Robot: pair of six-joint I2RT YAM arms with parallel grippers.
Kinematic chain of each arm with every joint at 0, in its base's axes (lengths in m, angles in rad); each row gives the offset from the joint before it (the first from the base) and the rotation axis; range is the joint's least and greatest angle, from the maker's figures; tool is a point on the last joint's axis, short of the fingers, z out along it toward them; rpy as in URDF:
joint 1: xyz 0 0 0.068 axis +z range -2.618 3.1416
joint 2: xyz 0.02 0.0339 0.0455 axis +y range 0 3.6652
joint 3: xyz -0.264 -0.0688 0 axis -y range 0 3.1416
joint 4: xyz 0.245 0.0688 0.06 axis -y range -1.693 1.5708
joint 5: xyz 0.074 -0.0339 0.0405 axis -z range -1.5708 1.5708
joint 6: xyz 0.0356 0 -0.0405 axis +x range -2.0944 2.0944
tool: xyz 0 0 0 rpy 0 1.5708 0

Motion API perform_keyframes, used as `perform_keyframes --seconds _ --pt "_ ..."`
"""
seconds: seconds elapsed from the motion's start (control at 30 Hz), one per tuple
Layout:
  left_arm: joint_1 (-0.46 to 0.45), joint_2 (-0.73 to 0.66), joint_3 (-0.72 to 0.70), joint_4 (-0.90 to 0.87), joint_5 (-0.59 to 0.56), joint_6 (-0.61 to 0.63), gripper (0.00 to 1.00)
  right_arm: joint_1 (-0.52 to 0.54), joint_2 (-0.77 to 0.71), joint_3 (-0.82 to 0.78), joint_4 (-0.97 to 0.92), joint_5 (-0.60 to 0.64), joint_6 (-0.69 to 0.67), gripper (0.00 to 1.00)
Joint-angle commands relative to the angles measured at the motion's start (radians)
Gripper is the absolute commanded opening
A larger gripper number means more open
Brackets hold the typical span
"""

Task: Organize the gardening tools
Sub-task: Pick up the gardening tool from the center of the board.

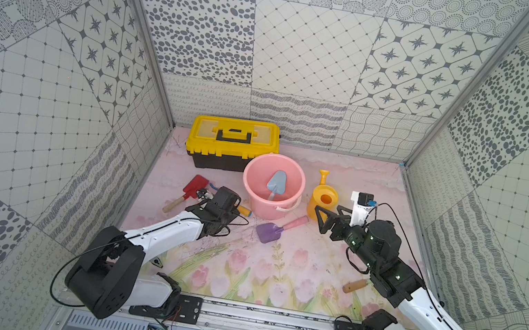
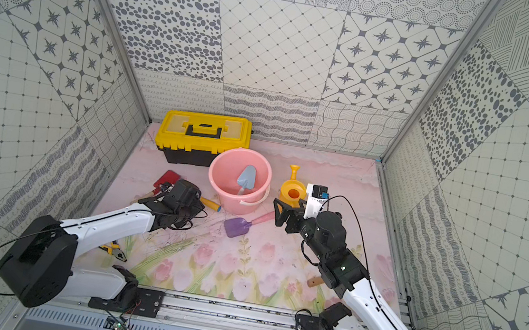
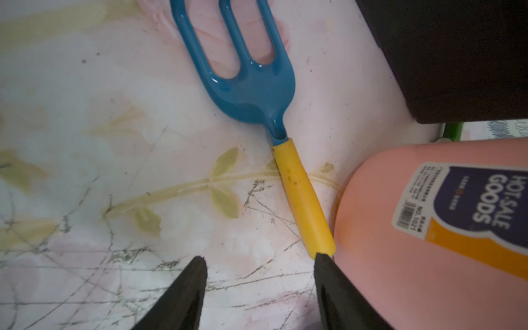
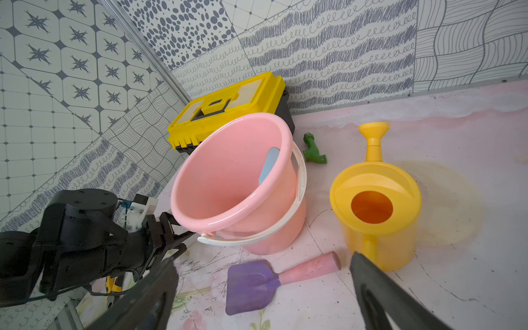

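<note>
Grey-and-white patterned walls close in a desk [image 1: 274, 273] covered with a pink floral mat. At the back left stands a yellow plastic toolbox [image 1: 233, 139] with a black base. In front of it a round pink plastic bucket [image 1: 261, 209] holds a light blue trowel [image 1: 277, 182], blade uppermost. A yellow plastic watering can [image 1: 315, 205] stands just to the right of the bucket. Nearer the robot, a purple spade with a pink handle [image 1: 268, 232] lies flat on the mat. A red spade with a wooden handle [image 1: 194, 186] lies left of the bucket.

The left pincer [image 3: 260, 257] hangs low over a blue three-pronged rake with a yellow handle [image 3: 257, 94]. Its jaws stand apart, clamped on nothing, and the handle's end meets the tip of one black finger [image 3: 337, 285] right beside the bucket wall. The right pincer [image 4: 261, 258] hovers spread wide, holding nothing, close to the watering can and the purple spade's handle.

A bare wooden handle [image 1: 355, 285] pokes out from under the right arm. Yellow-and-black pliers [image 2: 112, 249] lie under the left arm.
</note>
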Motion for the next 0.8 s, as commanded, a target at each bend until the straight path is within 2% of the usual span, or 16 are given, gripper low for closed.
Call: perform_keyframes --seconds 0.0,0.07,0.13,0.33,0.5,0.6,0.67,0.77 --pt "0.029 0.119 0.066 0.069 0.102 -0.129 0.60 0.005 -0.021 0.009 0.034 -0.033 0.032 0.97" --pt "0.033 0.163 0.086 0.103 0.110 -0.136 0.57 0.005 -0.028 0.006 0.036 -0.036 0.034 0.97" --pt "0.035 0.199 0.112 0.111 0.105 -0.140 0.49 0.004 -0.037 0.004 0.034 -0.030 0.034 0.97" --pt "0.044 0.295 0.188 0.074 0.113 -0.156 0.54 0.004 -0.053 -0.001 0.033 -0.018 0.036 0.97" --pt "0.066 0.348 0.193 0.048 0.136 -0.190 0.52 0.004 -0.052 -0.001 0.030 -0.012 0.037 0.97" --pt "0.068 0.330 0.182 0.003 0.121 -0.197 0.48 0.005 -0.056 -0.001 0.026 -0.005 0.038 0.97" --pt "0.069 0.298 0.158 -0.028 0.086 -0.206 0.40 0.005 -0.062 -0.001 0.024 -0.002 0.040 0.97" --pt "0.082 0.248 0.098 -0.046 0.059 -0.210 0.36 0.005 -0.074 -0.002 0.016 0.012 0.042 0.97"
